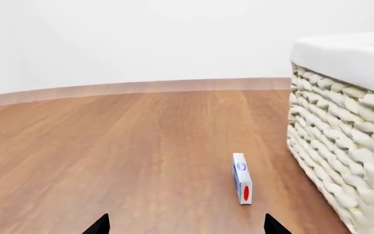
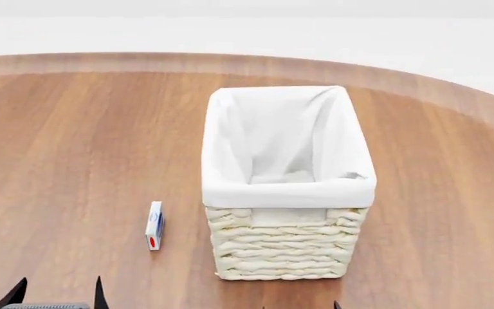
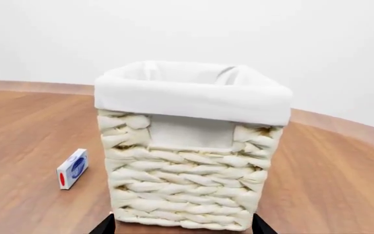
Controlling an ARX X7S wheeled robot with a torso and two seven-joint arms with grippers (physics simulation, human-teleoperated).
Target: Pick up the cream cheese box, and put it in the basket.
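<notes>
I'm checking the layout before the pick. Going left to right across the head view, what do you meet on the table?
Left claw at the lower edge → cream cheese box standing on its edge → basket, with the wooden table under all of them.

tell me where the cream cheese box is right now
In the head view the cream cheese box stands on edge on the wooden table, just left of the basket near its front corner, apart from it.

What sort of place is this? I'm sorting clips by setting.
Probably a bare simulated tabletop test scene: a round wooden table against blank white walls, holding only a lined wicker basket and a small cream cheese box.
</notes>
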